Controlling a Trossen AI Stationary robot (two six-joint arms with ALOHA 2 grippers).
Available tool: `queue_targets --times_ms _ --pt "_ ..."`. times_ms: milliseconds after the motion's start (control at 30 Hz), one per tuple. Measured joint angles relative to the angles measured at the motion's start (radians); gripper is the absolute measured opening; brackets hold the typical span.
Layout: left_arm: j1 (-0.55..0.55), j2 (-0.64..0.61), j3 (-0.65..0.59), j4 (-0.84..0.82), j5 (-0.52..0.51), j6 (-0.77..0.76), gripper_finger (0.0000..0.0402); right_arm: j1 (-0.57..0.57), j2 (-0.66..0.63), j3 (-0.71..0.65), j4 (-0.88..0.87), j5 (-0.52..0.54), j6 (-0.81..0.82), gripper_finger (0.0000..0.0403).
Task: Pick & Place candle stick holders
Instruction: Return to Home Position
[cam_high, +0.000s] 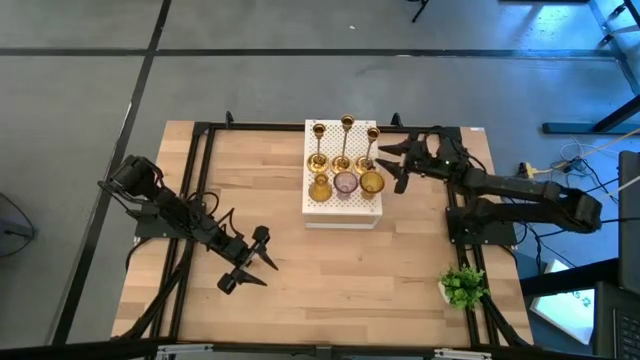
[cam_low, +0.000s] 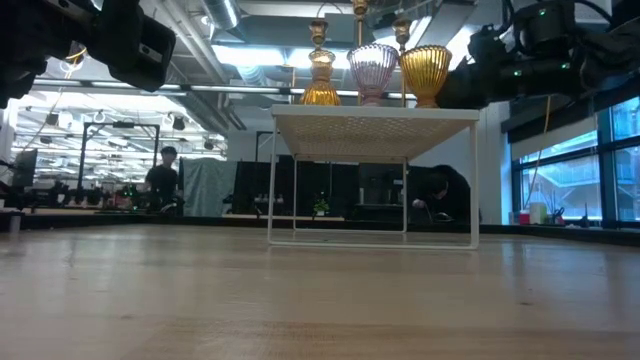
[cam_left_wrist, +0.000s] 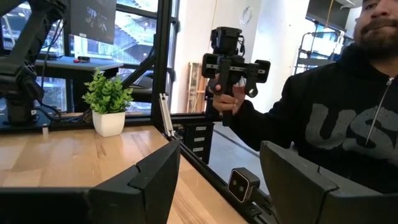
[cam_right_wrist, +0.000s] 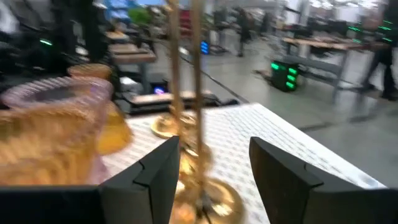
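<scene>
Gold slim candlesticks (cam_high: 345, 140), amber and pink goblets (cam_high: 345, 184)

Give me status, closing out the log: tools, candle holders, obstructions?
Left tool open, over table. Right tool open, beside white shelf. Six candle holders on shelf. Plant off to side, not blocking.

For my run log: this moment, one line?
three slim brass candlesticks, three goblet-shaped glass holders on white perforated shelf; right pincer open beside shelf; left pincer open over wooden table

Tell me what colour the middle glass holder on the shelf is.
Pinkish-purple; the middle glass holder shows best in the low view.
</scene>
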Motion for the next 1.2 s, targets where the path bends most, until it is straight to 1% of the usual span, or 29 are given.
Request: queue_targets --times_ms 100,167,233,400,567,633,767,967,1200 --pt "0.0 0.0 0.0 0.0 0.0 -0.001 0.0218 0.0 -0.066 0.0 -0.1 0.066 -0.001 0.0195" --pt "0.0 0.0 0.0 0.0 0.0 0.0 0.0218 0.0 -0.114 0.0 -0.169 0.08 -0.008 0.0195" --pt "0.0 0.0 0.0 0.0 0.0 0.0 0.0218 0.002 -0.153 0.0 -0.199 0.076 -0.009 0.0195" --pt "0.0 0.0 0.0 0.0 -0.002 0.0 0.0218 0.014 -0.238 0.0 -0.257 -0.024 -0.004 0.0195" --pt "0.0 0.0 0.0 0.0 -0.002 0.0 0.0218 0.037 -0.315 0.0 -0.321 -0.194 -0.002 0.0195" --pt "0.0 0.0 0.0 0.0 -0.002 0.0 0.0218 0.057 -0.343 0.0 -0.345 -0.223 0.01 0.0195" --pt "0.0 0.0 0.0 0.0 -0.002 -0.001 0.0218 0.114 -0.388 0.0 -0.379 -0.213 0.044 0.0195" --pt "-0.014 0.0 0.0 0.0 -0.002 0.005 0.0218 0.22 -0.433 0.0 -0.39 -0.183 0.044 0.0195" --pt "-0.031 0.0 0.0 0.002 -0.006 0.006 0.0218 0.334 -0.434 0.0 -0.405 -0.044 0.066 0.0195"
